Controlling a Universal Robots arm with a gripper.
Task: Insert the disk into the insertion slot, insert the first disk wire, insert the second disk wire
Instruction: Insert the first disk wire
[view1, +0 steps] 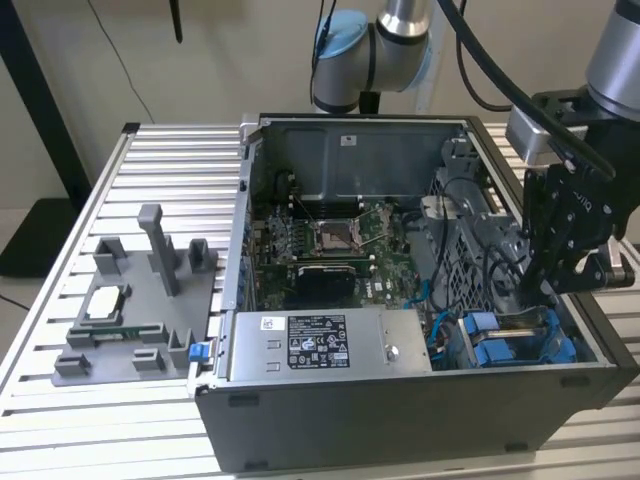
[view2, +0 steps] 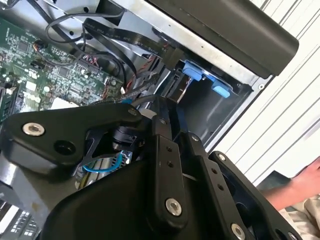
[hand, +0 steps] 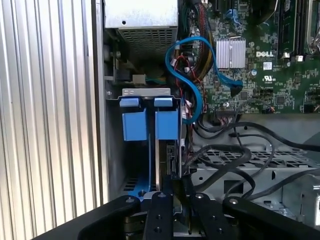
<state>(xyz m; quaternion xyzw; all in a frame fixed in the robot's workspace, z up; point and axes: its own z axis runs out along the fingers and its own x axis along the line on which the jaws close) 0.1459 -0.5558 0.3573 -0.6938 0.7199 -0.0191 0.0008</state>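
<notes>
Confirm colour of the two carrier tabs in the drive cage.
Carrier tabs: bright blue; clearest in the first wrist view.

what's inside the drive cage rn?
Two blue carrier frames stand side by side in the drive cage. The hand covers their near ends; any wiring there is hidden.

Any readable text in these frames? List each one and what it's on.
Power supply label: white sticker, print too small to read.
Motherboard: a white brand mark beside the heatsink; the other silkscreen is too fine to read.
Gripper: white lettering on its body, angled, not legible.
</notes>
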